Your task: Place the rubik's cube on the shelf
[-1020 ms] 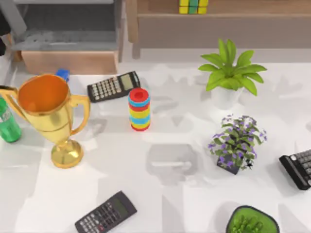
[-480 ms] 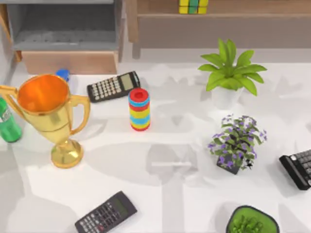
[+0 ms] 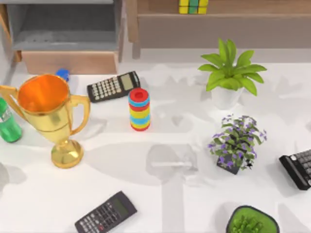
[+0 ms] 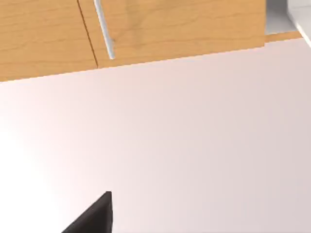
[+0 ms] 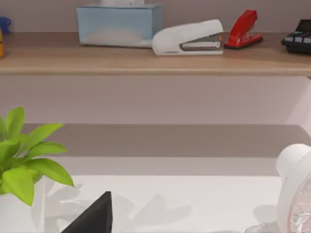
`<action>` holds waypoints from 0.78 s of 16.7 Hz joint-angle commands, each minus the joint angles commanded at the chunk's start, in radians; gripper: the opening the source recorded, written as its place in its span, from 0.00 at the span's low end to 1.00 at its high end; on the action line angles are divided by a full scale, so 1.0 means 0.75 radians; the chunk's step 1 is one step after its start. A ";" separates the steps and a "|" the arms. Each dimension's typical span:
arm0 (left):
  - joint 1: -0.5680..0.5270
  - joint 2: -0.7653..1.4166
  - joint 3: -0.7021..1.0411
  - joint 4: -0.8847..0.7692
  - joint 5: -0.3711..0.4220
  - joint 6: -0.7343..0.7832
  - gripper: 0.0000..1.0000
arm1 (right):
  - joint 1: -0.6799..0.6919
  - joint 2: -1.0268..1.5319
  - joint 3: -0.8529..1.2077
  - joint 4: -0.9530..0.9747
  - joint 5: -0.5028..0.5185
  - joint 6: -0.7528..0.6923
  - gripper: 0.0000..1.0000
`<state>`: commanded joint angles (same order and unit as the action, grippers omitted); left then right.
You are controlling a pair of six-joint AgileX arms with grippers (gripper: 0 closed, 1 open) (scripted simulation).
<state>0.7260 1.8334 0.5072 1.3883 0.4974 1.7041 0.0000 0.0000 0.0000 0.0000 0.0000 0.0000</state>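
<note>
The rubik's cube point(image 3: 193, 6) rests on the shelf point(image 3: 243, 7), at the far edge of the top view, slightly right of centre. Its yellow and green tiles face the camera and its base sits flat on the light-brown board. The shelf upright stands to the left of the cube; the grey-brown panel runs below the board. A cube has no long axis, so approach direction is not constrained by shape.

Judged from this layout, the placement looks complete; no further carry appears necessary.

Neither hand is near the cube. The left hand point(image 4: 92, 216) shows as one dark finger tip over a plain pale surface, facing a wooden cabinet front point(image 4: 146, 29) with a metal handle point(image 4: 104, 29); whether it is open or closed cannot be told. The right hand point(image 5: 95, 216) shows likewise as one dark tip, facing the shelf, with a leafy plant point(image 5: 22, 160) close beside it; its state cannot be told either.

On the worktop point(image 3: 160, 194), the ring stack point(image 3: 139, 109) stands well apart from the cube, nearer the camera and to the left. The green potted plant point(image 3: 229, 73) stands between the shelf and the near worktop area.
</note>
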 joint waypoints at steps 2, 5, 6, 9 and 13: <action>0.011 0.072 -0.036 0.076 0.124 -0.043 1.00 | 0.000 0.000 0.000 0.000 0.000 0.000 1.00; 0.005 0.164 -0.072 0.162 0.273 -0.105 1.00 | 0.000 0.000 0.000 0.000 0.000 0.000 1.00; 0.000 0.184 -0.080 0.180 0.305 -0.122 1.00 | 0.000 0.000 0.000 0.000 0.000 0.000 1.00; -0.009 0.211 -0.093 0.203 0.352 -0.151 1.00 | 0.000 0.000 0.000 0.000 0.000 0.000 1.00; -0.009 0.211 -0.093 0.203 0.352 -0.151 1.00 | 0.000 0.000 0.000 0.000 0.000 0.000 1.00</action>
<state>0.7191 1.9915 0.4375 1.5406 0.7615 1.5909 0.0000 0.0000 0.0000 0.0000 0.0000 0.0000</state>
